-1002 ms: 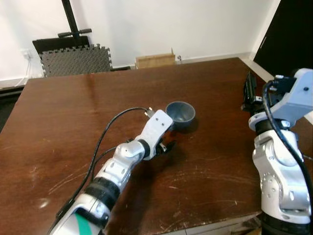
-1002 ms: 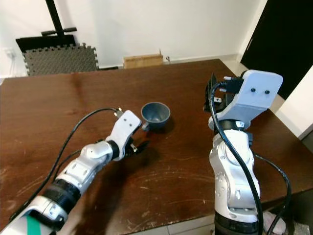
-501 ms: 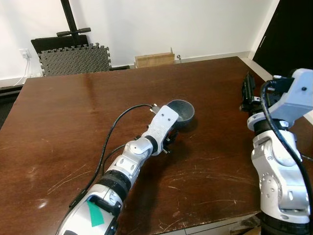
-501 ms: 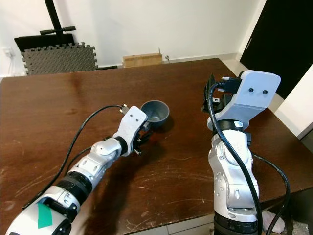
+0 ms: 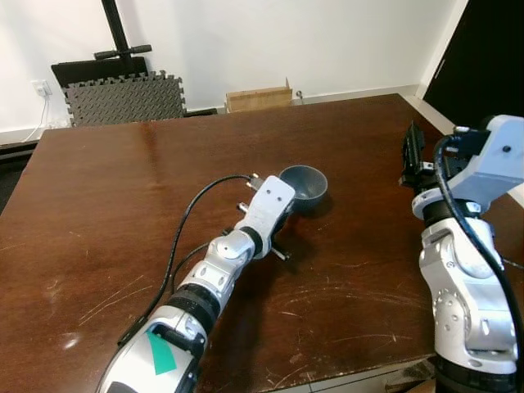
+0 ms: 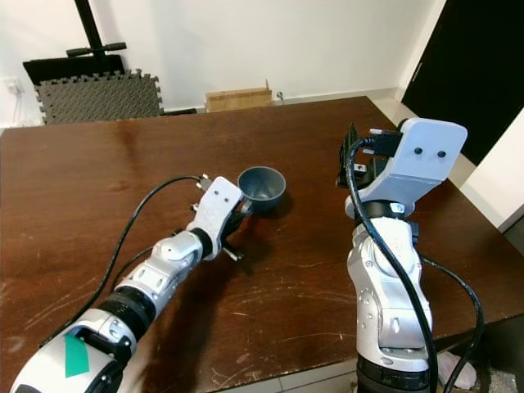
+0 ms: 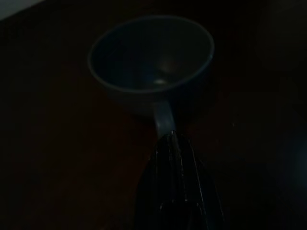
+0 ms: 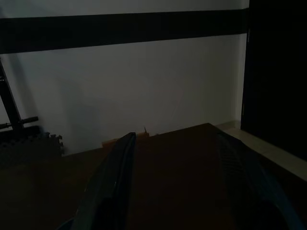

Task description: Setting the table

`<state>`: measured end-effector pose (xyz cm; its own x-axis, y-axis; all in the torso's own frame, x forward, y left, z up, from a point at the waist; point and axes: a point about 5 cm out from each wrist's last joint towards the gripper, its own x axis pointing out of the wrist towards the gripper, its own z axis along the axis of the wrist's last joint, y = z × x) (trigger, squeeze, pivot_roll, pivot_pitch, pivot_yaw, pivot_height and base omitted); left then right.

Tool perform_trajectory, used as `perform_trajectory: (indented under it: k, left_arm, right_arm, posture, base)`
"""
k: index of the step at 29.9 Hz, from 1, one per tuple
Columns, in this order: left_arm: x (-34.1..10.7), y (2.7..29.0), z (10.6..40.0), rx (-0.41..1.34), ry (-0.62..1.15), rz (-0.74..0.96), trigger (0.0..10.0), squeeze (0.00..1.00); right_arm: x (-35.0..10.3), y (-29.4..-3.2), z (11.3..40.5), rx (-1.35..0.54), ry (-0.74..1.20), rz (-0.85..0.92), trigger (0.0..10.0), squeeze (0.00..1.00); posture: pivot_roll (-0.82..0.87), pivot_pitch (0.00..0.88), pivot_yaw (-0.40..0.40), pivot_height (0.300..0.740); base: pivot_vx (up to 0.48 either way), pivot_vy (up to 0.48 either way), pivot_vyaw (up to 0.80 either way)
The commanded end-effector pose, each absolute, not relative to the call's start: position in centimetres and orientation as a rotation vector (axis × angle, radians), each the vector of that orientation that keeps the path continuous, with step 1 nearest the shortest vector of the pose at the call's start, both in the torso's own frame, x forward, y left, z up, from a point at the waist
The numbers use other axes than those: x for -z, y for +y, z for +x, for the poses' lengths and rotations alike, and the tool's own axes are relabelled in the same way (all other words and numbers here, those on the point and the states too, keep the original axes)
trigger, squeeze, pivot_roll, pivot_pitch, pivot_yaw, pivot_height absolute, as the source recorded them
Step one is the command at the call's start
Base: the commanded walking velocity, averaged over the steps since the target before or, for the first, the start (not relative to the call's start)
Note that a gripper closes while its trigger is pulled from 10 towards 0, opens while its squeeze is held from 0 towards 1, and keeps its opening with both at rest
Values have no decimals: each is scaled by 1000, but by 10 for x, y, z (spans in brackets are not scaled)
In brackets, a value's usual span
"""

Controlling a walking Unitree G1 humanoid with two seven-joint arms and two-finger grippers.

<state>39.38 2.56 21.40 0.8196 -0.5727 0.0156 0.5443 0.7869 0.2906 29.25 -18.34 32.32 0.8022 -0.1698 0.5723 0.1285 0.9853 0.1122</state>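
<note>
The left gripper (image 7: 173, 143) lies low over the brown table (image 5: 98, 188), fingers pressed together into one point, their tip touching or just short of the cup's handle; nothing is pinched. The grey cup (image 5: 303, 187) stands upright near the table's middle, straight ahead of that tip, its handle pointing back along the fingers' line. The right gripper (image 5: 412, 152) is raised well apart at the right edge, fingers parted and empty, so the left arm is nearer.

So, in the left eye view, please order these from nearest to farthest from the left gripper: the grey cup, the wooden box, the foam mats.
1. Grey cup: on the table, right at the left gripper.
2. Wooden box: on the floor beyond the table's far edge.
3. Foam mats: against the wall, far left.
</note>
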Motion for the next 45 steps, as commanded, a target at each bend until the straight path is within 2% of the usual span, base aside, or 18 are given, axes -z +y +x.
perform_trajectory:
  k: [1,15,16,17,18,19,28,37,38,45]
  left_arm:
    - [-211,27,394,597,-99,281,0,0]
    - [-213,36,392,595,-143,267,0,0]
    - [-214,36,392,603,-149,274,4000,0]
    - [-214,37,391,608,-154,279,4000,0]
    - [-216,36,391,624,-155,272,10000,0]
    - [-216,37,390,636,-149,247,10000,1000]
    - [-208,43,387,635,-132,250,10000,1000]
    - [-201,30,387,645,-88,222,10000,1000]
    - [-202,25,388,637,-84,231,10000,0]
    - [-204,11,390,588,-75,234,10000,0]
  right_arm:
    - [-322,-182,292,150,-613,75,10000,0]
    - [-321,-180,295,136,-610,80,10000,0]
    - [-321,-180,296,134,-609,80,10000,0]
    - [-321,-180,296,133,-609,81,10000,0]
    - [-321,-180,297,131,-609,81,10000,0]
    - [-321,-180,297,129,-609,81,10000,0]
    - [-321,-179,297,126,-606,82,10000,0]
    - [-322,-180,296,123,-605,83,10000,0]
    - [-322,-180,296,122,-606,82,10000,0]
    - [-324,-177,297,114,-608,81,10000,0]
  posture:
    - [-125,197,69,740]
    - [-106,189,48,740]
    - [-106,188,48,740]
    - [-106,188,48,740]
    - [-104,187,47,740]
    - [-104,187,47,740]
    - [-112,198,49,740]
    - [-135,196,42,740]
    - [-139,194,41,740]
    - [-156,195,41,740]
  base:
    - [0,0,0]
    - [0,0,0]
    - [0,0,0]
    - [0,0,0]
    - [0,0,0]
    - [0,0,0]
    - [0,0,0]
    - [0,0,0]
    - [0,0,0]
    - [0,0,0]
